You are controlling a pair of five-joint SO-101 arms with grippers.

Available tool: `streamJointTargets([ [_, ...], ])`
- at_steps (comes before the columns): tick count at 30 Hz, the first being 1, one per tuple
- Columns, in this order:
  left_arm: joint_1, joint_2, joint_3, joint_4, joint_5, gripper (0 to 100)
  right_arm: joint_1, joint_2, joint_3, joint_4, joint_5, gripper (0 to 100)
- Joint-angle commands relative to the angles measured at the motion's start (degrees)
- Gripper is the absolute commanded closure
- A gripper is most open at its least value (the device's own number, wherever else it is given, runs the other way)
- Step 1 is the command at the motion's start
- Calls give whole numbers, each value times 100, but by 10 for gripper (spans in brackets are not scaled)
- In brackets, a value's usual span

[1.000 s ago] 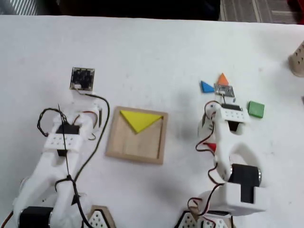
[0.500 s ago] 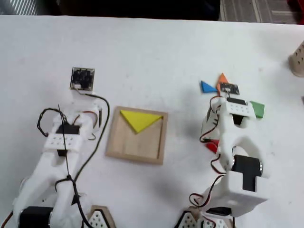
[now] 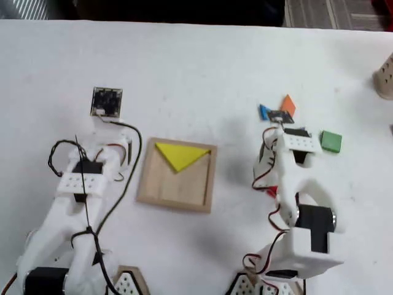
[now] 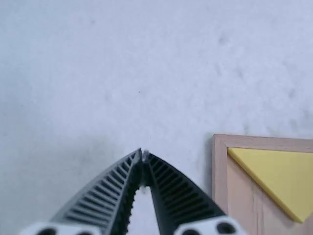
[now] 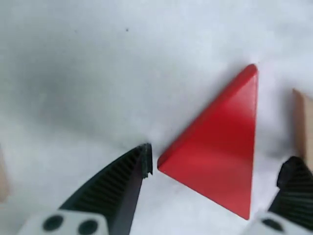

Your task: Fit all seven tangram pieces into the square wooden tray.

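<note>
Right gripper [image 5: 217, 166] wide open with a red triangle [image 5: 222, 147] between its fingers, flat on the white table [image 3: 196, 67], left gripper [image 4: 142, 155] closed beside the wooden tray [image 3: 143, 175], yellow triangle [image 3: 180, 155] inside the tray.

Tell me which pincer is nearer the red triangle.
Right. The right pincer stands open astride the red triangle; the left pincer is shut beside the tray, which lies between it and the triangle.
</note>
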Motion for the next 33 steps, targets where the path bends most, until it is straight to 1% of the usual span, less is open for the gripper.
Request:
streamJointTargets([
  [1, 75, -171, -26, -97, -44, 980, -84, -347, 88, -66, 202, 604],
  [5, 75, -171, -26, -97, -44, 980, -66, -330, 202, -48, 554, 604],
  [9, 75, -171, -26, -97, -44, 980, -40, -171, 167, -40, 589, 606],
  [15, 75, -171, -26, -97, -44, 980, -40, -145, 158, -66, 589, 709],
  [27, 75, -171, -26, -97, -44, 980, -13, -119, 158, -66, 589, 711],
  [33, 75, -171, -26, -97, -44, 980, 189, -119, 158, -180, 554, 800],
])
